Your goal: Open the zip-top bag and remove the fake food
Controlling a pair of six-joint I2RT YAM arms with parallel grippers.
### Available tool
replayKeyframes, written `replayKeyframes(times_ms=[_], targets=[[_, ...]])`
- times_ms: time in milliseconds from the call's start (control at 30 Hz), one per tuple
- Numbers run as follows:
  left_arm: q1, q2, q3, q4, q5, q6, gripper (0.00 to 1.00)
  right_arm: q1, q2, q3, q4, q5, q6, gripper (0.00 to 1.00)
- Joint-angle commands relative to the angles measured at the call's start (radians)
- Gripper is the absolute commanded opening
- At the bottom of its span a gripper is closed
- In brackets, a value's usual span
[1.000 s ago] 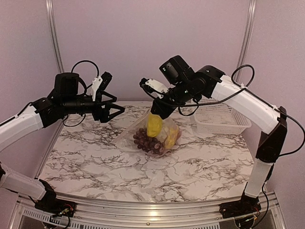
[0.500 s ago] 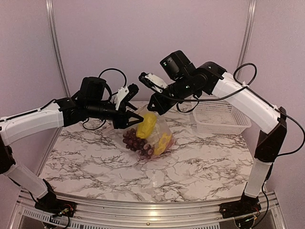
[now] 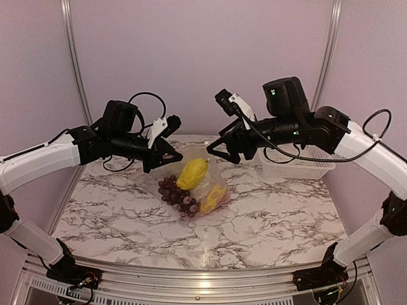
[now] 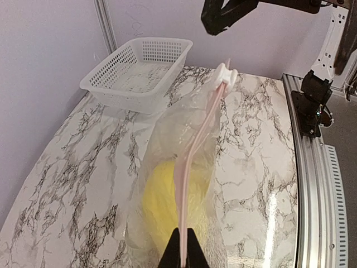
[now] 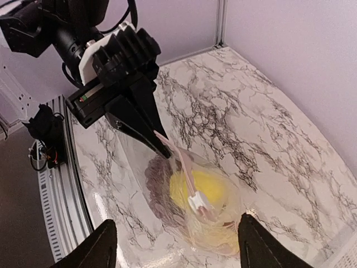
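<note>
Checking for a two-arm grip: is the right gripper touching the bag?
Apart. The left wrist view shows the right gripper clear of the bag, with bare wall between them.

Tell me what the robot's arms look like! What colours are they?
The left arm and right arm are white tubes with chunky black joints. Thin black cables loop off them. Each ends in two pointed black fingers beside a white block. Green lights glow on the right one.
</note>
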Motion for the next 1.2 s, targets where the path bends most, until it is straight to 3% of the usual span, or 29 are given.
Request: replayKeyframes(times_ms=[0, 100, 333, 733, 933, 1167], targets=[[0.040, -0.046, 0.054, -0.036, 0.147, -0.028, 0.00, -0.009, -0.236, -0.287, 0.407, -0.001, -0.069, 0.85], [0.056, -0.032, 0.077, -0.062, 0.206, -0.037, 0.00, -0.017, -0.314, -0.412, 0.498, -0.010, -0.087, 0.85], [0.057, -0.029, 0.062, -0.004, 0.276, -0.091, 0.00, -0.021, -0.253, -0.445, 0.501, -0.081, -0.134, 0.69], [0.055, -0.059, 0.024, -0.002, 0.331, -0.081, 0.00, -0.078, -0.172, -0.467, 0.670, -0.189, -0.116, 0.75], [0.056, -0.059, 0.019, 0.013, 0.336, -0.077, 0.00, -0.079, -0.111, -0.406, 0.611, -0.273, -0.143, 0.46], [0.055, -0.055, 0.018, 0.005, 0.335, -0.059, 0.00, -0.081, -0.099, -0.386, 0.608, -0.295, -0.135, 0.29]])
